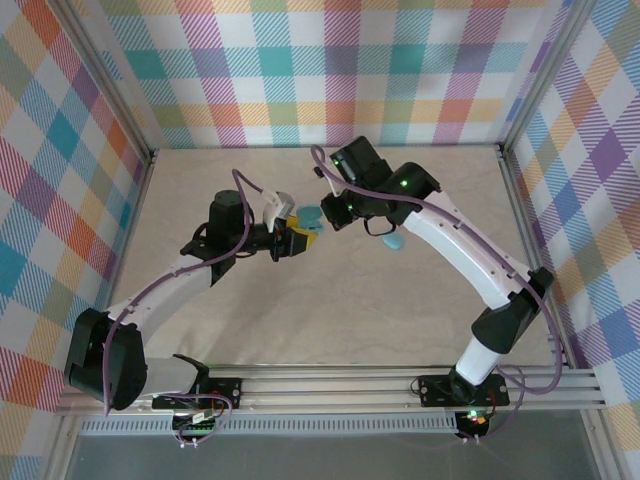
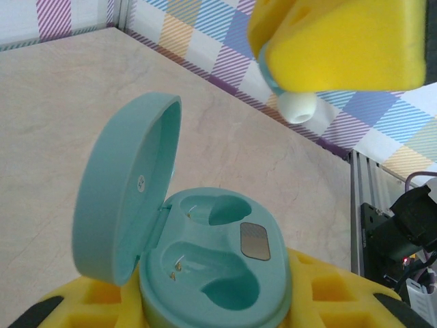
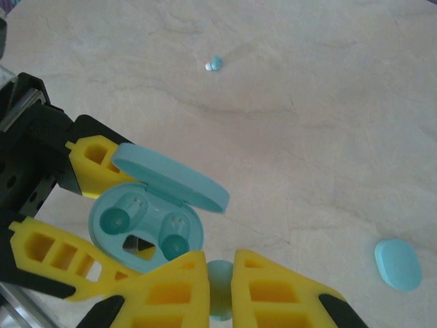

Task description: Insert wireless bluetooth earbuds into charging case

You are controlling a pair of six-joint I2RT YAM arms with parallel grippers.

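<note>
We found the left gripper (image 1: 296, 240) clamped on the base of the open charging case (image 2: 218, 273), with its yellow fingers (image 2: 328, 297) pressed against opposite sides of the teal shell. It held the case near the middle of the table (image 1: 300, 330). The lid (image 2: 123, 198) stood swung up on its hinge, and in the left wrist view the two wells (image 2: 229, 208) faced upward with small gold contact pins showing inside them. The right gripper (image 3: 220, 265) was closed on one earbud (image 3: 220, 294), pinching it between its yellow pads. From the left wrist camera we saw the bud's white tip poking out below those pads. It hung above the case and apart from it, not yet seated in either well. A second earbud (image 3: 215, 64) lay loose on the table, well beyond the open case. A closed case (image 3: 398, 264) rested on the table off to the right arm's side, apart from both grippers.
</note>
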